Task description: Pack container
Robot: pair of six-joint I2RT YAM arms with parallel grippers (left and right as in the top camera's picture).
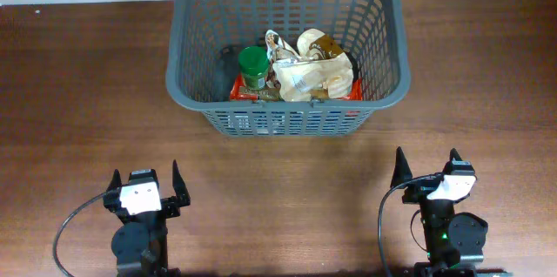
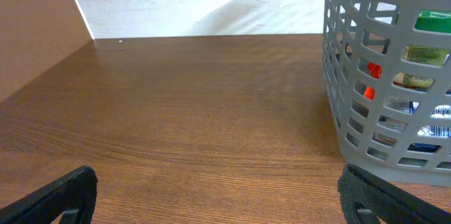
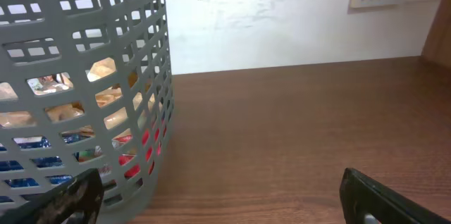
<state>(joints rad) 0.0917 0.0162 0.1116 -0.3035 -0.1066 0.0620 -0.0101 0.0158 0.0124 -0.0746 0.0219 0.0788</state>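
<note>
One dark grey slotted plastic container (image 1: 287, 122) stands far-centre on the brown wooden tabletop (image 1: 87, 94). Inside are one green-lidded jar (image 1: 254, 64), one crumpled cream packet (image 1: 309, 72) and one red pack (image 1: 237, 91), mostly buried; anything else is unreadable. Wrist views show only coloured scraps through the slots. Left claw (image 1: 145, 177) and right claw (image 1: 426, 162) sit at the near edge — fingers apart, empty.

Both wrist views cut off the container (image 2: 373, 162).
</note>
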